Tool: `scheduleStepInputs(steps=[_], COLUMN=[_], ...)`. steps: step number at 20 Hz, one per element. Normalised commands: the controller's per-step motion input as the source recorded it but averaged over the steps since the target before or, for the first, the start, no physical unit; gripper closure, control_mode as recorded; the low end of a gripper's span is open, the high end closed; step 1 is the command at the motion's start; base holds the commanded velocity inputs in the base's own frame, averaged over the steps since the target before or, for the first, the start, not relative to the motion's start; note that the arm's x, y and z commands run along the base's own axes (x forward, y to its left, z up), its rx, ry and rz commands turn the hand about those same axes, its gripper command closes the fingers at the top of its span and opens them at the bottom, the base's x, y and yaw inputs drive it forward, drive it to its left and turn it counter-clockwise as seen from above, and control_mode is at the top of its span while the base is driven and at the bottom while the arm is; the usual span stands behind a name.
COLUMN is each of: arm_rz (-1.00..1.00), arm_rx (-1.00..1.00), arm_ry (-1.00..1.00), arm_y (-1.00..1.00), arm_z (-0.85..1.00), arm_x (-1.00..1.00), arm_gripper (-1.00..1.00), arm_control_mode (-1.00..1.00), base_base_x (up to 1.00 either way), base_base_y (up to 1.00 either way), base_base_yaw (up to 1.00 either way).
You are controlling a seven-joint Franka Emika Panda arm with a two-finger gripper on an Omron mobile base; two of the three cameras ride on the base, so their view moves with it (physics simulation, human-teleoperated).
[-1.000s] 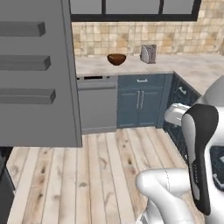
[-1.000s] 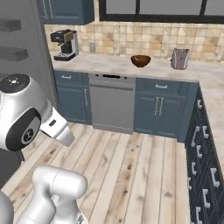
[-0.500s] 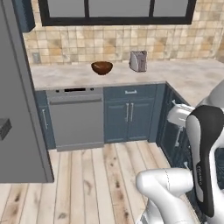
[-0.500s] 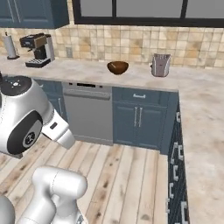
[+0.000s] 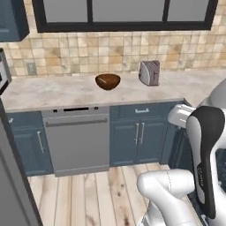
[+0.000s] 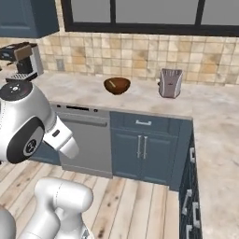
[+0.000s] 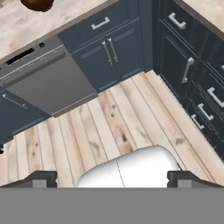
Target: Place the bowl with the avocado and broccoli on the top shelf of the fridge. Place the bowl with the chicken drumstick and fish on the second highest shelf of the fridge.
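Gripper (image 7: 112, 179) fingers wide apart, holding nothing, over wood floor (image 7: 109, 122). Brown bowl (image 5: 107, 81) on counter (image 5: 57, 90) beside toaster (image 5: 149, 72).

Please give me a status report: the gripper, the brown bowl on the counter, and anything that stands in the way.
Gripper open, empty, above the wood floor. Reddish-brown bowl on counter, left of toaster, untouched. Nothing around the bowl.

No readable text, labels, brands or numbers anywhere, faint pale marks on the arm's dark link (image 5: 204, 174) possibly lettering but too blurred to read, toaster (image 6: 170, 83) and dishwasher (image 5: 78, 139) fronts unmarked
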Motion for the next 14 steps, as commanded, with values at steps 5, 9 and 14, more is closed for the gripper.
scheduleStepInputs(steps=[5, 9, 14], arm_rz=[0.00, 0.00, 0.00], arm_rx=[0.00, 0.00, 0.00], arm_ry=[0.00, 0.00, 0.00], arm_y=[0.00, 0.00, 0.00], arm_z=[0.00, 0.00, 0.00], arm_x=[0.00, 0.00, 0.00], arm_gripper=[-1.00, -1.00, -1.00], arm_control_mode=[1.00, 1.00, 1.00], base_base_x=[1.00, 1.00, 1.00], base_base_y=[0.00, 0.00, 0.00], base_base_yaw=[0.00, 0.00, 0.00])
